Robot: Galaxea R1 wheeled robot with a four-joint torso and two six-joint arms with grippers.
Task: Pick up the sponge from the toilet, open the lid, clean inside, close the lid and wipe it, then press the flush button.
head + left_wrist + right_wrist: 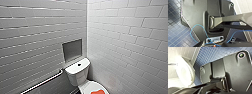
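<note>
No step is done yet: the sponge (97,92) is seen lying on the closed lid (86,87) of the toilet (78,72), unpicked; both grippers hold nothing, though their opening cannot be told.

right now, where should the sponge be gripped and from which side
Probably from above, pinching the sponge across its rounded side edges: it lies flat on the closed lid, so only its top and sides are free.

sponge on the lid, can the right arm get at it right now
Probably yes: the sponge lies bare on the closed lid, nothing over it; the reach itself I cannot judge.
</note>
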